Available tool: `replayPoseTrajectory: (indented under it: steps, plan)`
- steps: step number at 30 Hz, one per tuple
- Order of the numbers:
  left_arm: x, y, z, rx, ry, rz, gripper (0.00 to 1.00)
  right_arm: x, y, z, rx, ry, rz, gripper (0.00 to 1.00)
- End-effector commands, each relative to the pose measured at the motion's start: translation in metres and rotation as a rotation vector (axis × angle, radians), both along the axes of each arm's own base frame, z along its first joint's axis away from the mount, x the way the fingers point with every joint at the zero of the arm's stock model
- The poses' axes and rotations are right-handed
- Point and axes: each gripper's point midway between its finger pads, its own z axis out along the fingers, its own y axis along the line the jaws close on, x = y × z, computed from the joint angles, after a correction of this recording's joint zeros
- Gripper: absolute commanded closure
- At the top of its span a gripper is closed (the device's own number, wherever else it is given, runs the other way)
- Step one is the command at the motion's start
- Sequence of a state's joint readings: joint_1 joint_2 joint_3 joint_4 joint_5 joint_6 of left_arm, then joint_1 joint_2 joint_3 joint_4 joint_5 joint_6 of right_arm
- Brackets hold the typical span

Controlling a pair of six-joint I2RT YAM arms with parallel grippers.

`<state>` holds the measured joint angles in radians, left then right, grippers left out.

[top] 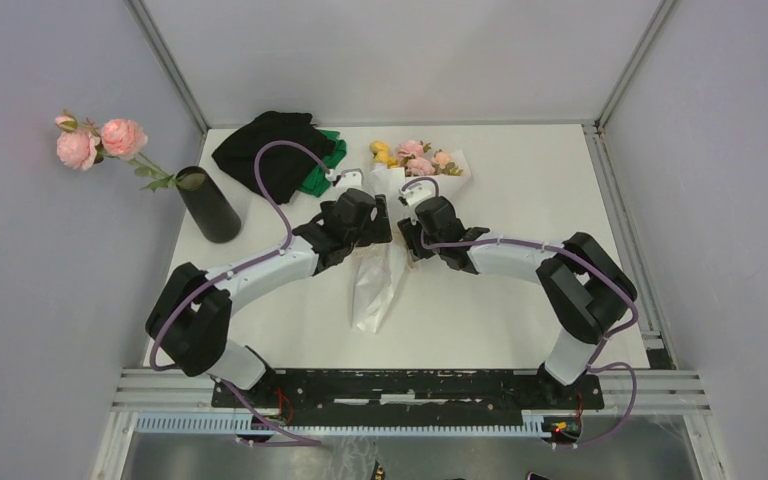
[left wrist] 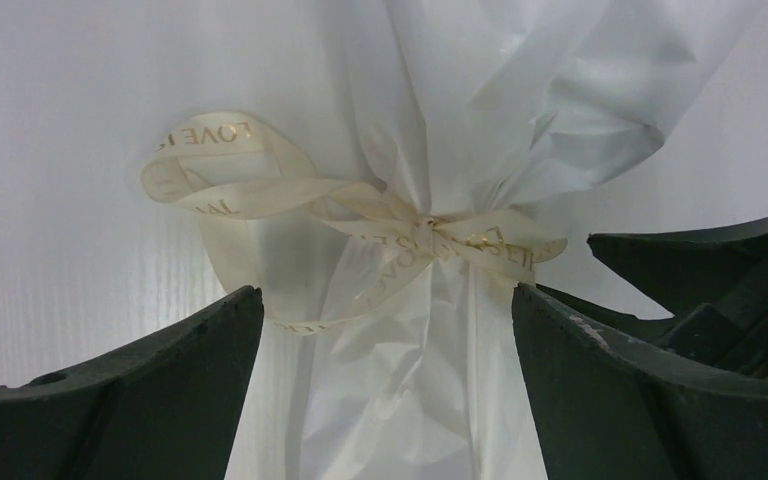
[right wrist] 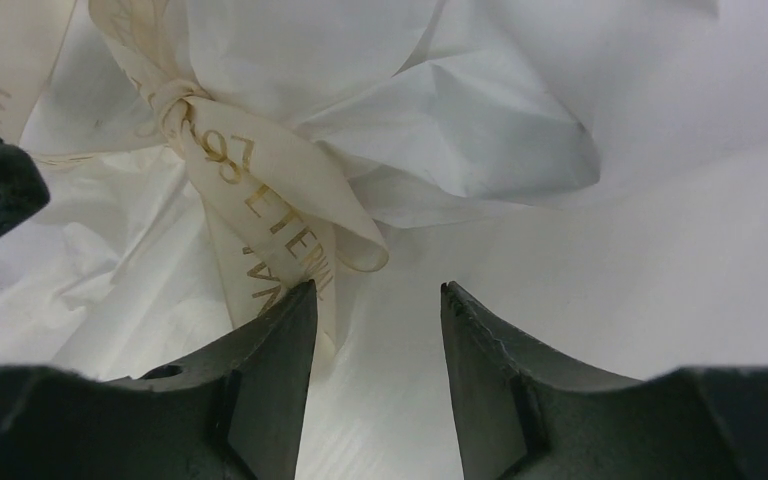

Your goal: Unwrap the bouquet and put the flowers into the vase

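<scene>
While the bouquet (top: 378, 285) lies lengthwise in the middle of the white table (top: 520, 190), its flowers (top: 416, 158) pointing to the far edge and its wrapped tail trailing toward the arms' bases, the top view has the left arm (top: 270, 265) and the right arm (top: 510, 258) bent in from either side, wrists meeting over the tied neck of the wrap. Off to the left stands the vase (top: 210, 210), upright, with a stem of pink roses (top: 95, 142) leaning out of it, and a black-and-green cloth heap (top: 275, 155) sits near the far edge between vase and flowers. Over to the left wrist camera: the left gripper (left wrist: 385, 300) is spread wide, one finger on either side of the crumpled white paper (left wrist: 520, 90) just below the knot, and it grips nothing. The cream ribbon (left wrist: 290, 190), lettered in gold, is tied in a bow straight ahead of it, one loop out to the left. Now the right wrist camera: the right gripper (right wrist: 375, 300) stands about half open, bare table showing in the gap, so nothing is pinched. A tail of the ribbon runs down from the knot and lies against the inner edge of one finger, while the other finger is clear of it.
</scene>
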<state>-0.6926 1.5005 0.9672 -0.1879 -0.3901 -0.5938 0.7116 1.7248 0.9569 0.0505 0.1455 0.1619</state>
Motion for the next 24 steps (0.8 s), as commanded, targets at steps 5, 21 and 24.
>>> replayPoseTrajectory:
  steps: [5,21,24]
  plan:
    - [0.009,-0.016,-0.001,-0.057,-0.032,-0.039,0.01,0.014,0.008,0.030,0.045,-0.078,-0.005,0.45]
    - [0.056,-0.046,-0.067,-0.066,0.113,-0.044,0.05,0.025,-0.003,0.051,0.009,-0.133,-0.070,0.44]
    - [0.053,-0.037,-0.074,-0.079,0.123,-0.018,0.06,0.031,-0.002,0.047,0.006,-0.131,-0.074,0.44]
